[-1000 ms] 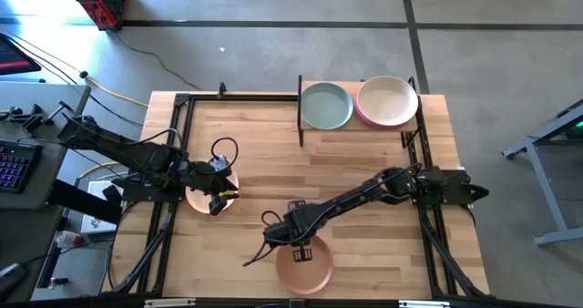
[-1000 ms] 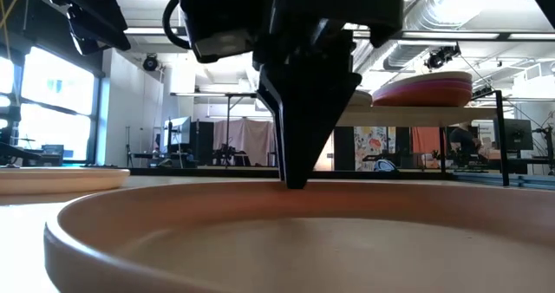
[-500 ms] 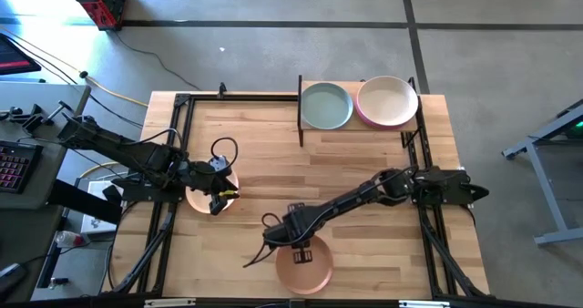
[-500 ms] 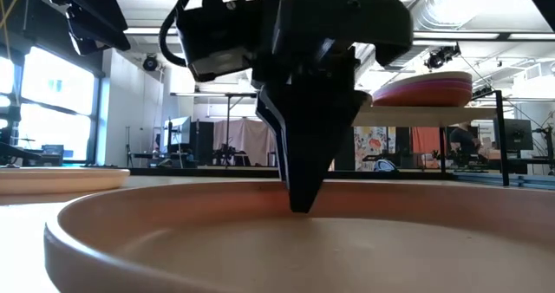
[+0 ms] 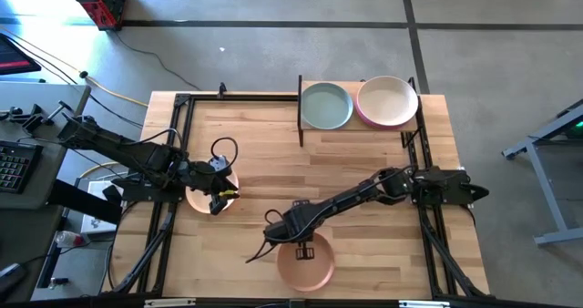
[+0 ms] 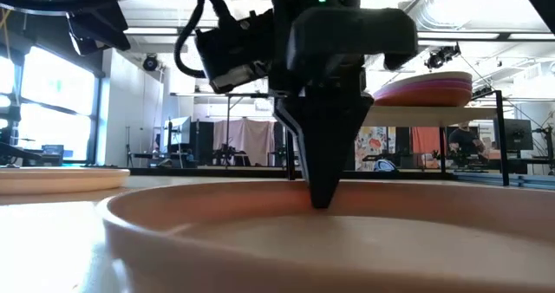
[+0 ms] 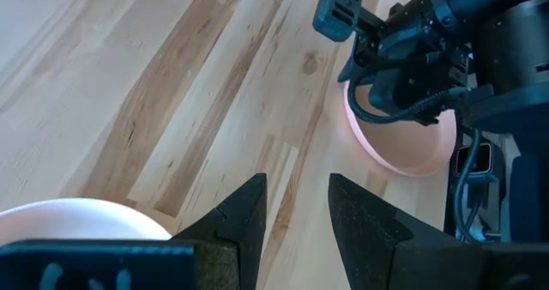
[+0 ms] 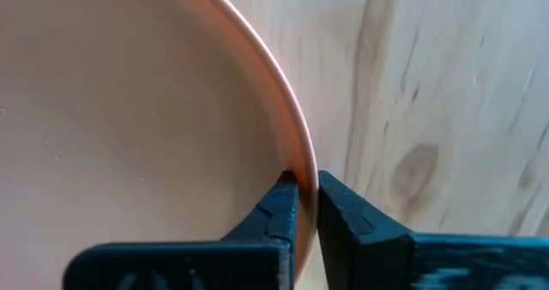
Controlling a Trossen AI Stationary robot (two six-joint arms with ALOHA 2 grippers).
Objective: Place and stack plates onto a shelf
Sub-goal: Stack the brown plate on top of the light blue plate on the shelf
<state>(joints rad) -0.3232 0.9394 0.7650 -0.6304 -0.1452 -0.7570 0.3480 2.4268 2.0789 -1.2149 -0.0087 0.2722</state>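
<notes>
Hovering with parted fingers, the left gripper (image 5: 217, 201) sits over a pale plate (image 5: 196, 200) at the table's (image 5: 255, 153) left edge, while the right gripper (image 5: 302, 250) pinches the peach plate's (image 5: 305, 270) rim near the front.

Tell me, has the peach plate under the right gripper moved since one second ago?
Yes. The peach plate slid slightly rightward along the table's front edge, pinched by the right gripper.

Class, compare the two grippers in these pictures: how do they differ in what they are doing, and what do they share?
The right gripper is shut on the rim of the salmon plate at the table's near edge; the left gripper is open and holds nothing. The right one has a finger inside the plate; the left one hangs above a paler plate. Both are dark and two-fingered.
</notes>
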